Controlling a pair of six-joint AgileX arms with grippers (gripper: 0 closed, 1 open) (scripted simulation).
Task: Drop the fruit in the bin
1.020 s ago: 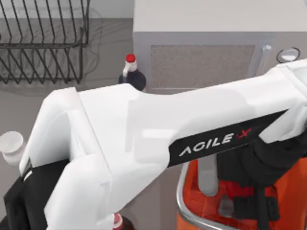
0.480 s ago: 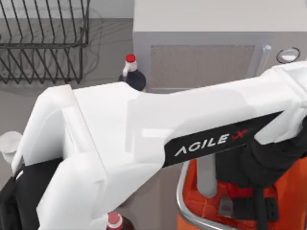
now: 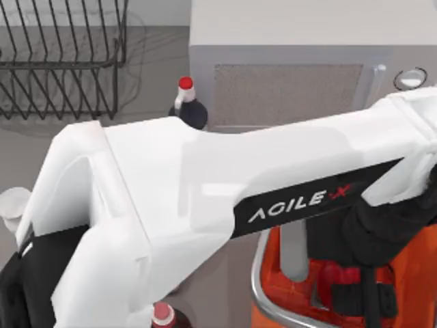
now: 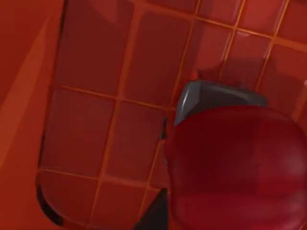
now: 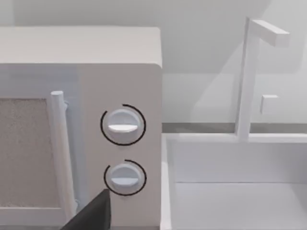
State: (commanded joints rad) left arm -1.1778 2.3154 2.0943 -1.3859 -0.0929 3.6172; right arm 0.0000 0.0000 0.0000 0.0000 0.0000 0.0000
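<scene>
My left arm (image 3: pixel 205 184) reaches across the bench (image 3: pixel 147 89) from the left side to the bin (image 3: pixel 263 294) at the lower right, and my left gripper (image 3: pixel 355 287) hangs over the bin's inside. In the left wrist view the fruit (image 4: pixel 237 167) sits right in front of the camera, above the bin's gridded floor (image 4: pixel 105 96), with one dark finger (image 4: pixel 206 96) showing at its near left edge. I cannot tell whether the gripper has hold of the fruit or has let it go. From above, a rounded red patch of the fruit (image 3: pixel 339 277) shows by the gripper, inside the bin's rim.

Against half a second ago, the arm has barely shifted; a full second ago it lay a little farther right, and the red-capped bottle (image 3: pixel 162 316) at the lower edge was more covered. The red patch in the bin looks rounder and plainer than before.

Beyond the arm stand another bottle (image 3: pixel 188 106) with a red cap, a wire rack (image 3: pixel 65 61) at the upper left and a microwave (image 3: pixel 293 75). My right gripper (image 5: pixel 93 215) is parked facing the microwave's two knobs (image 5: pixel 123 125); I cannot tell how its fingers stand.
</scene>
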